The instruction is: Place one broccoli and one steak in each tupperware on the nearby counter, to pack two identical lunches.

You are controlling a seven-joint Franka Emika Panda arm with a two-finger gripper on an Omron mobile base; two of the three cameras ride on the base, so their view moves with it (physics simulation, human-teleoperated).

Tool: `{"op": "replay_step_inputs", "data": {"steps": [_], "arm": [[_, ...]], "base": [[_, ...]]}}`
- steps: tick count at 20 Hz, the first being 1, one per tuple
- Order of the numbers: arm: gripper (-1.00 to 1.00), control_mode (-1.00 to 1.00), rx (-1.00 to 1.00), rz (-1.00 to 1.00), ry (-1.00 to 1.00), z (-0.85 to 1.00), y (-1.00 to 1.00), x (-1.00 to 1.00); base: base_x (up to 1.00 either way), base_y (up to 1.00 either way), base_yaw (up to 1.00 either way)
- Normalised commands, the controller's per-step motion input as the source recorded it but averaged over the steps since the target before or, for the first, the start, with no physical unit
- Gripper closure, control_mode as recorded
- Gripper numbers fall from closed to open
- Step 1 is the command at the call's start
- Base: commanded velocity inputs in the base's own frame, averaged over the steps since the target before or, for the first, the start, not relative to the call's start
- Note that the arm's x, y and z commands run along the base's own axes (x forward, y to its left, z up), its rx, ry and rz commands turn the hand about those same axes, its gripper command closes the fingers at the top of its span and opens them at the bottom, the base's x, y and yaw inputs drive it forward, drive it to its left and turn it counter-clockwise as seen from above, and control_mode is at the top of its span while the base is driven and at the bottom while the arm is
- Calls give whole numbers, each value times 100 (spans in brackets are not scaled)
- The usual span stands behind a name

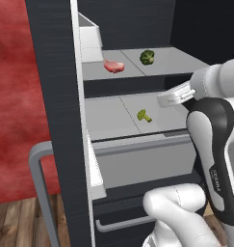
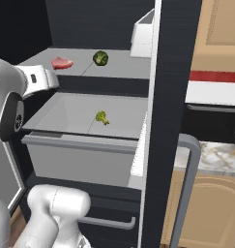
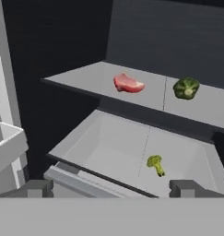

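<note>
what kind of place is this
A rendered home kitchen, seen at an open fridge: a steak and broccoli sit on a grey shelf, with wooden cabinets and a marble counter beside it.

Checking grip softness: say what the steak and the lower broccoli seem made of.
Steak: looks like raw meat, glossy pink-red with a paler edge; rendered, so firmness is unclear. Lower broccoli: plant matter, matte, bumpy green head on a pale yellow-green stalk.
</note>
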Motion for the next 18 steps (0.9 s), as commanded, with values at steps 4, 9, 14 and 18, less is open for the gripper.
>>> {"op": "replay_step_inputs", "data": {"steps": [4,9,14,18], "arm": [[-100,-100,0,0,0,10,27,41],[-100,-100,0,0,0,0,12,52],[-100,-100,0,0,3,0,1,63],[-100,-100,0,0,8,0,0,49]], "base": [[0,0,0],[0,0,0],[0,0,0],[0,0,0]]}}
